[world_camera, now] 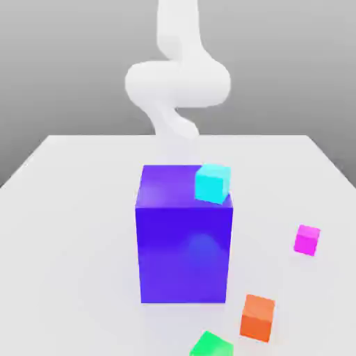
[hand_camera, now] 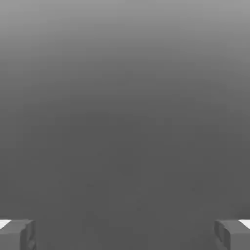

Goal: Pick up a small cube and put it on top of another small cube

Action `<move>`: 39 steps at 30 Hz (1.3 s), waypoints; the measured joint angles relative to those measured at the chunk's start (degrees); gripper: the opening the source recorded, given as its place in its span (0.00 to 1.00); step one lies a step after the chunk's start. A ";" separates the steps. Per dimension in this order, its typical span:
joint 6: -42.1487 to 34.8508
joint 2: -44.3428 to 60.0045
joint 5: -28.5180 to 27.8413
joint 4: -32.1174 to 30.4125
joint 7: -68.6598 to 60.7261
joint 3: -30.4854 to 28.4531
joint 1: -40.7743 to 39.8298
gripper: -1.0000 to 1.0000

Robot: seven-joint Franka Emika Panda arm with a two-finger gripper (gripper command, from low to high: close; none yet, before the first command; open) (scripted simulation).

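big blue-violet block (world_camera: 183, 243) standing tall mid-table, cyan cube (world_camera: 213, 183) in front of or over its top edge, bare white table (world_camera: 69, 236) off to the exterior view's left, open strip between block and magenta-pink cube (world_camera: 306, 240)

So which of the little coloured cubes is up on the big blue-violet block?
The small cyan cube, at the top edge of the big blue-violet block; the magenta-pink and orange cubes sit lower, beside it.
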 joint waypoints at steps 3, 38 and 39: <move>2.93 4.23 1.13 -2.74 6.68 4.79 -0.13 0.50; 33.94 54.06 -29.07 -24.94 97.51 28.31 16.93 0.50; 34.63 55.29 -31.70 -24.48 99.52 25.70 18.95 0.50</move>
